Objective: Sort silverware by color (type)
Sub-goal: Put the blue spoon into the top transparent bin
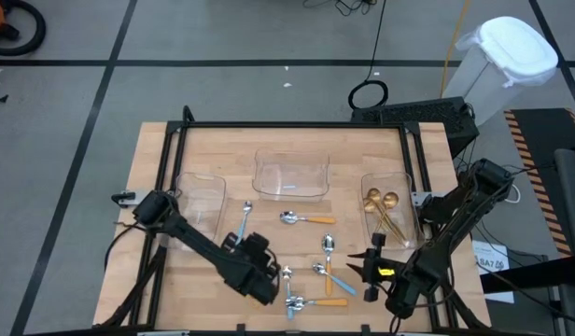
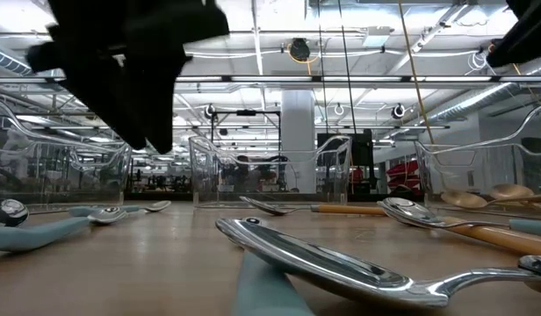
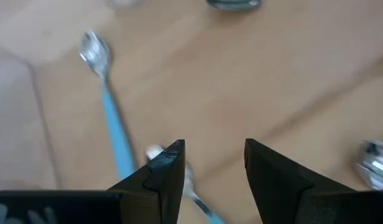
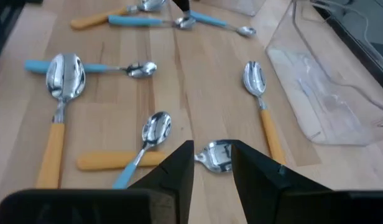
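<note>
Several spoons lie flat on the wooden table [image 1: 194, 149]. A blue-handled spoon [image 1: 243, 222] and an orange-handled spoon [image 1: 306, 218] lie mid-table, and more of both colours [image 1: 327, 273] lie near the front. Three gold spoons [image 1: 381, 207] rest in the right clear tray [image 1: 406, 191]. My left gripper [image 3: 214, 144] hovers open over bare wood near the front, a blue-handled spoon [image 3: 107, 112] beside it. My right gripper [image 4: 212, 144] stands open at the front right. An orange-handled spoon's bowl [image 4: 215, 157] shows just past its fingertips.
A clear tray [image 1: 199, 198] stands at the left and another [image 1: 289, 175] at the far middle. A black frame [image 1: 287, 125] runs along the table's far edge and sides. The two grippers are apart, on either side of the front spoon cluster.
</note>
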